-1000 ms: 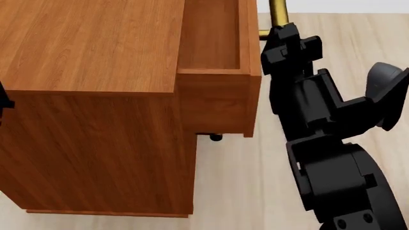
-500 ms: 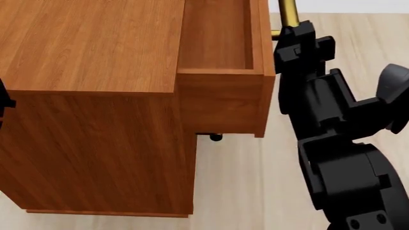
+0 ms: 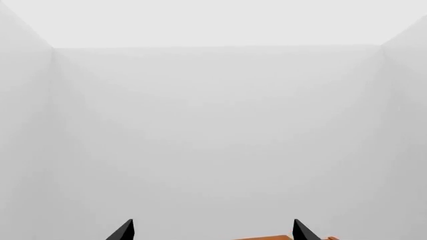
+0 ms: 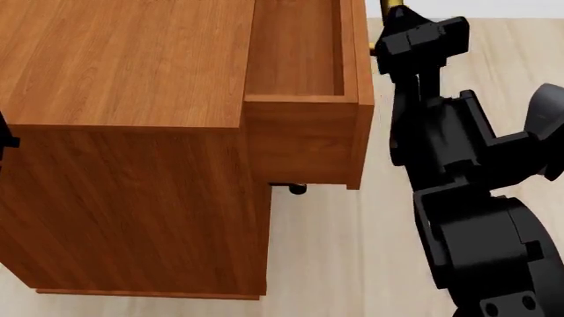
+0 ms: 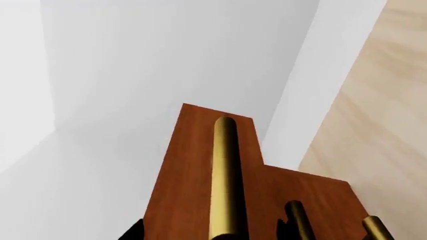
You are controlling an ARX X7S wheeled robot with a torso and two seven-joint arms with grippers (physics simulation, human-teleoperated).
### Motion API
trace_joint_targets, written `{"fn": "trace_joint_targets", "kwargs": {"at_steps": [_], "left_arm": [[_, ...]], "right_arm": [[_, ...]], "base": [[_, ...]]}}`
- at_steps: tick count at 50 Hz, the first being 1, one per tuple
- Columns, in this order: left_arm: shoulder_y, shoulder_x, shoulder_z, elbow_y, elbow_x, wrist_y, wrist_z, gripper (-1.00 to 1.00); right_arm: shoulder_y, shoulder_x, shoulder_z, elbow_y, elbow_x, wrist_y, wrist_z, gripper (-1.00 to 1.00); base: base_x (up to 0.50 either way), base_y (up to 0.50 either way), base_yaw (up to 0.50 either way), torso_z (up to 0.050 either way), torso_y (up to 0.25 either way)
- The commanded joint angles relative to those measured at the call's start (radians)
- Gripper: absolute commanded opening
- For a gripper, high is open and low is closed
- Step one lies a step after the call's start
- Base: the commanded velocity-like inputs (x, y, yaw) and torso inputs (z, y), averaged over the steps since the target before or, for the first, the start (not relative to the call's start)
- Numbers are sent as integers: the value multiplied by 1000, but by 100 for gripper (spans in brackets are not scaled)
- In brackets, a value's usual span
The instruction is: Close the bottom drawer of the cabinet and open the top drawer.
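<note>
Pale wood floor [image 4: 335, 251] carries the cabinet [image 4: 132, 165], whose top drawer [image 4: 304, 86] at 12 o'clock stands pulled out, right gripper [image 5: 210, 232] fingers straddling its brass handle [image 5: 225, 175], left gripper [image 3: 212, 231] spread, bottom drawer apparently closed.

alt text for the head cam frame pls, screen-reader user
The right gripper sits at the brass handle of the top drawer, which is pulled out from the reddish-brown cabinet. The black right arm fills the right side over a pale wood floor. Whether the gripper is shut cannot be told.
</note>
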Motion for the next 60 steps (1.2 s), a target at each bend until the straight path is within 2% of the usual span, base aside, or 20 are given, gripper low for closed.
{"fn": "trace_joint_targets", "kwargs": {"at_steps": [1,60], "left_arm": [[3,-2,1,-4,1,7,-1,100],[-21,-18,7,14,-22,-2,-28,100]], "right_arm": [[17,17,-1,-50,-12,-3,-51,100],[-55,30,-3,5,-23,-49,-91,100]], "base": [[0,0,0,0,0],[0,0,0,0,1]]}}
